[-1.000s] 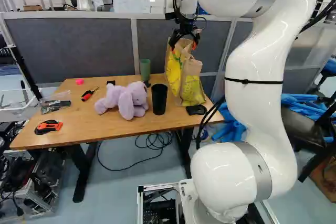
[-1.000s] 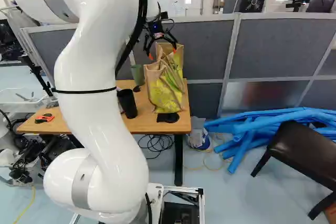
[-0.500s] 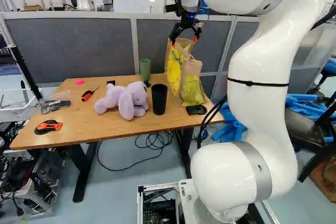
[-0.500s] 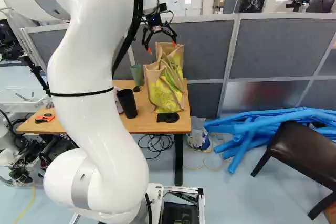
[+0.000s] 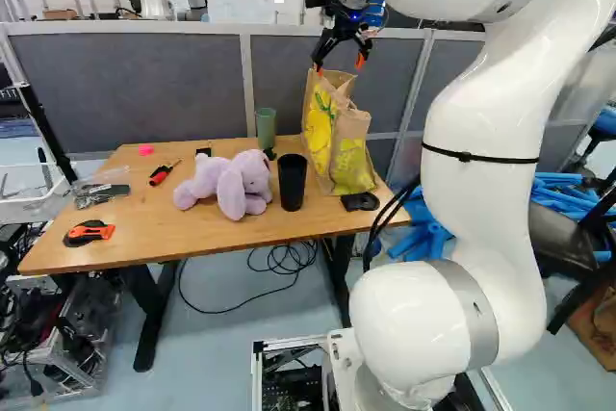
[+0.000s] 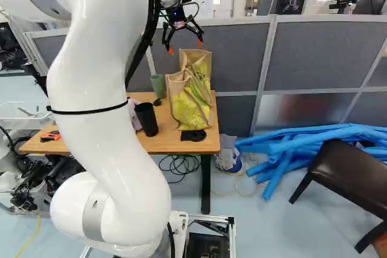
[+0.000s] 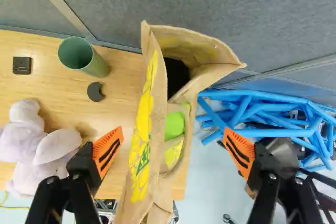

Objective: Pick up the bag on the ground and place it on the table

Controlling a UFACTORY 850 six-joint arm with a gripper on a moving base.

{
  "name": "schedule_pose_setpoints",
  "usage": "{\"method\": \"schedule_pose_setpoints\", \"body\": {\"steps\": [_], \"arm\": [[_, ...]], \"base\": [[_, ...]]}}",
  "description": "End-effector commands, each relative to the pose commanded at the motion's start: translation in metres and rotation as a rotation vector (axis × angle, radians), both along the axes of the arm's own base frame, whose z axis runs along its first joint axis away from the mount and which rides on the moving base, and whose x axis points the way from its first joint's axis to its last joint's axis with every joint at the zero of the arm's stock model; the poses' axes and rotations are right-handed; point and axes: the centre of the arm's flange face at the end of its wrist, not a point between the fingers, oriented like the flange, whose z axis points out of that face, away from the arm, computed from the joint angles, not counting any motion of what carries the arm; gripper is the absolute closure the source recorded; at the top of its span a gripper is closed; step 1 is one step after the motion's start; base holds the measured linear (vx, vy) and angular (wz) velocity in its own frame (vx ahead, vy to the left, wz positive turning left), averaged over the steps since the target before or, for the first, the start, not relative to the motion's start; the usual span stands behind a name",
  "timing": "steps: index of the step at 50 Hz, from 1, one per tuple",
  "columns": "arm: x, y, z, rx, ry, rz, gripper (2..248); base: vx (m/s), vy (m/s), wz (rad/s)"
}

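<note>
In the left base view the tan and yellow bag (image 5: 337, 132) stands upright at the right end of the wooden table (image 5: 144, 190). Just above its top edge is my gripper (image 5: 341, 64). The right base view likewise shows the gripper (image 6: 185, 49) over the bag (image 6: 190, 92), apart from it. In the wrist view the gripper (image 7: 173, 150) is wide open, its orange pads (image 7: 107, 152) well to either side of the bag (image 7: 142, 145). The bag's mouth gapes, and something bright green shows inside.
On the table are a purple plush toy (image 5: 231, 183), a black cup (image 5: 292, 181), a green cup (image 5: 266, 128), a red-handled tool (image 5: 161, 174) and an orange cutter (image 5: 89, 232). A grey partition (image 6: 329, 52) stands behind. Blue tubes (image 6: 290, 149) and a dark chair (image 6: 344, 176) are beyond the table's right side.
The arm has shifted and my open gripper has risen clear of the bag's top. The bag stays upright in the same place on the table. The base has not moved.
</note>
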Motion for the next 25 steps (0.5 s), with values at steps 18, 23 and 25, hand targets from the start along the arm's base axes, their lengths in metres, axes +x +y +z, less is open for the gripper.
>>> {"method": "schedule_pose_setpoints", "body": {"steps": [18,23,25], "arm": [[-0.01,0.0,0.024,0.0,-0.044,0.0,3],[-0.012,0.0,0.029,0.0,-0.054,0.0,3],[-0.012,0.0,0.03,0.0,-0.056,0.0,3]], "base": [[0.0,0.0,0.0],[0.0,0.0,0.0],[0.0,0.0,0.0]]}}
